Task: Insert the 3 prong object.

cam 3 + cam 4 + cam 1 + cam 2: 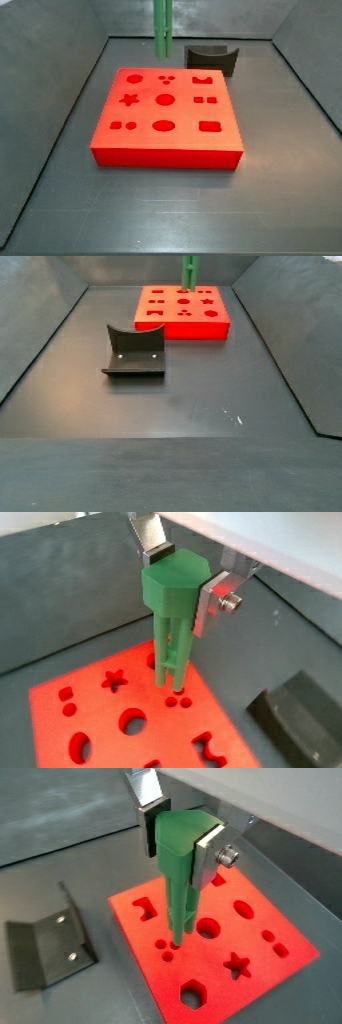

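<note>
A: Gripper (187, 578) status?

B: Clamped on the head of the 3 prong object (171, 622) — silver fingers (218, 600) flat against its two sides, seen in both wrist views (182, 830). The piece hangs upright, rods pointing down.

A: Where is it relative to the red block (166, 145)?

B: Over the block's far edge in a side view (163, 28), above the small three-hole cluster (167, 79). In a wrist view the rod tips sit right at those holes (175, 699); I can't tell whether they've entered.

A: Anything in the block's cutouts?

B: All the cutouts I can see look empty — star (130, 99), circles, squares, notched shape.

A: Other items on the worktop (174, 416)?

B: The dark fixture (135, 353), standing apart from the block, farther from the camera in that side view. In the opposite side view it sits in front of the block (211, 59).
</note>
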